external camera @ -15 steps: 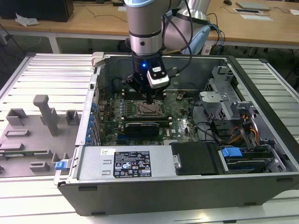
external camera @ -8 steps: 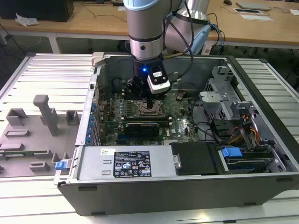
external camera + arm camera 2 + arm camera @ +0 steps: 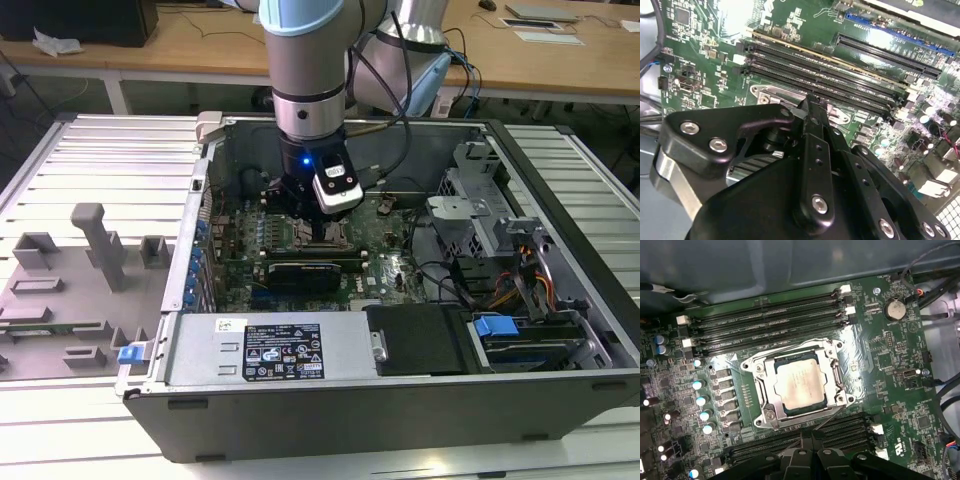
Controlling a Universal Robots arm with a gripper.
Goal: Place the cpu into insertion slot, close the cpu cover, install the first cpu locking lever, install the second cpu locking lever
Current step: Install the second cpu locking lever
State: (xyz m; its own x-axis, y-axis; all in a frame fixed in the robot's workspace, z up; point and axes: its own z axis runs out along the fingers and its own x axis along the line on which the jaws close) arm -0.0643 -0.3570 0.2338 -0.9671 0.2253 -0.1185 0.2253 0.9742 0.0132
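Observation:
The cpu (image 3: 797,385), a silvery square chip, lies flat in the insertion slot (image 3: 751,365) on the green board. The cpu cover (image 3: 767,390) is down over the chip's edges, framing it. One thin lever wire (image 3: 790,346) runs along the socket's far side. A second wire lever (image 3: 829,418) slants from the socket's near edge toward my fingertips. My gripper (image 3: 808,434) is shut, its tips just beside the socket's near edge and touching or almost touching that wire. In the second wrist view the gripper (image 3: 812,107) hides most of the socket. In the exterior view the gripper (image 3: 318,222) hangs low inside the case.
Long black memory slots (image 3: 770,320) flank the socket on both sides. Capacitors (image 3: 702,400) stand on one side, a coin battery (image 3: 895,309) and cables (image 3: 940,285) on another. The case walls (image 3: 200,230), the drive cage (image 3: 470,215) and a power supply (image 3: 270,350) surround the board.

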